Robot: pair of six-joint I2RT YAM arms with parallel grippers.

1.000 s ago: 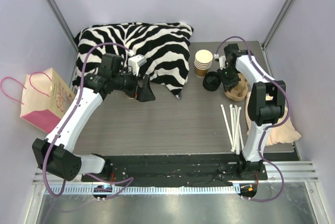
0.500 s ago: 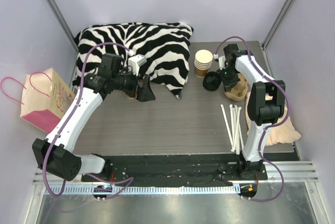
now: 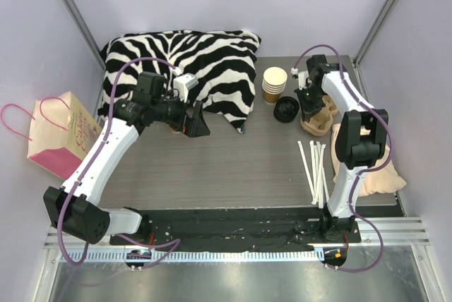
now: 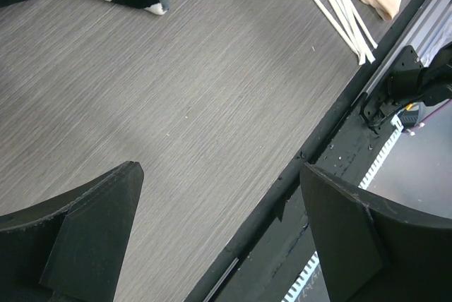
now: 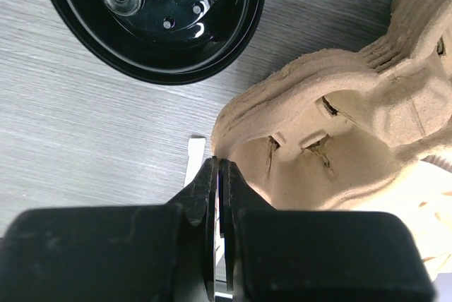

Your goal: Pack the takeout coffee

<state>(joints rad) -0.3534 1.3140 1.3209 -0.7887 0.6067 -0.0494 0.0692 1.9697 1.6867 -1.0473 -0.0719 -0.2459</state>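
Right gripper [image 5: 219, 166] clenched against the pulp carrier [image 5: 339, 147] — left gripper [image 4: 219, 175] spread wide above the table [image 4: 212, 90].

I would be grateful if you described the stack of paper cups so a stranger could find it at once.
Start at the zebra-striped cushion at the table's far edge; just past its right corner stands the stack of paper cups. Unlike the flat black lid and pulp cup carrier nearby, it is tall, brown-walled, cream-rimmed and lidless.
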